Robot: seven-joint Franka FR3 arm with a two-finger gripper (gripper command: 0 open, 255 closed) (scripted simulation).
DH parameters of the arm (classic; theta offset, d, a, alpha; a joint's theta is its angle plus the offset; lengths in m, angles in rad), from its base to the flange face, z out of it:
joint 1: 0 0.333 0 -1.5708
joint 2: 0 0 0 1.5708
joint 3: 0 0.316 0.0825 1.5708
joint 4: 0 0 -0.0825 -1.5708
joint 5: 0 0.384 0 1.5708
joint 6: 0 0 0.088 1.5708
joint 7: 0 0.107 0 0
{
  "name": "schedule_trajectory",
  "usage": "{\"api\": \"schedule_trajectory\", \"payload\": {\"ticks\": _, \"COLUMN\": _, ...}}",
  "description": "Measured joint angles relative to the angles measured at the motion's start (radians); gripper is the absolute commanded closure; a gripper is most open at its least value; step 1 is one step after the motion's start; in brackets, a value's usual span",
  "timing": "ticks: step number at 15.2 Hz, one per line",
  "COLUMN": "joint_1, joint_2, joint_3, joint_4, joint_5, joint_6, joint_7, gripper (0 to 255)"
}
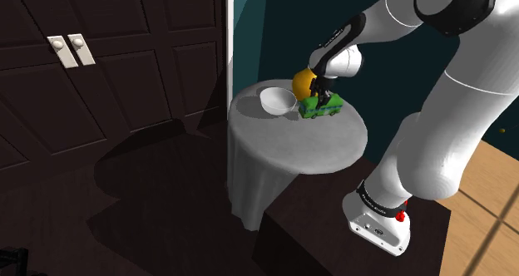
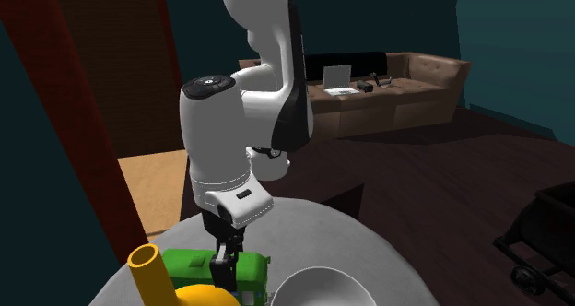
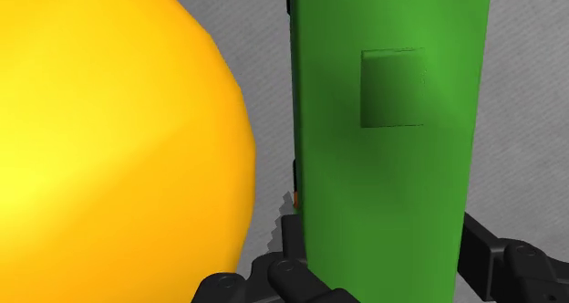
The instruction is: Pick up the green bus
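The green bus (image 1: 321,107) stands on the round table covered in grey cloth (image 1: 283,145), between a white bowl (image 1: 277,100) and the table's far edge. My gripper (image 1: 320,96) reaches straight down onto it, one black finger on each long side. In the wrist view the fingers (image 3: 290,255) stand open at both flanks of the green bus (image 3: 387,119), so the gripper (image 3: 378,251) is not yet shut on it. The second exterior view shows the gripper (image 2: 224,263) over the green bus (image 2: 249,275). An orange-yellow round jug (image 3: 109,137) sits close beside the bus.
The orange-yellow jug (image 1: 302,83) with its spout (image 2: 147,269) and the white bowl (image 2: 318,290) crowd the bus on the table (image 2: 359,244). Dark panelled doors (image 1: 108,50) stand behind. A brown sofa (image 2: 415,83) with a laptop (image 2: 336,76) lies far off.
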State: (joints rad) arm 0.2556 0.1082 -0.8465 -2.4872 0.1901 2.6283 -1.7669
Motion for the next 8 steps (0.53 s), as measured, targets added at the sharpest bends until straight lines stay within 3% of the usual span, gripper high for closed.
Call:
{"api": "schedule_trajectory", "payload": {"ticks": 2, "joint_1": -0.01, "joint_2": 0.024, "joint_3": 0.01, "joint_4": 0.031, "joint_5": 0.031, "joint_6": -0.031, "joint_7": -0.019, "gripper": 255}}
{"api": "schedule_trajectory", "payload": {"ticks": 8, "joint_1": 0.015, "joint_2": -0.048, "joint_3": -0.031, "joint_4": 0.037, "joint_5": -0.097, "joint_6": -0.112, "joint_7": 0.073, "gripper": 255}}
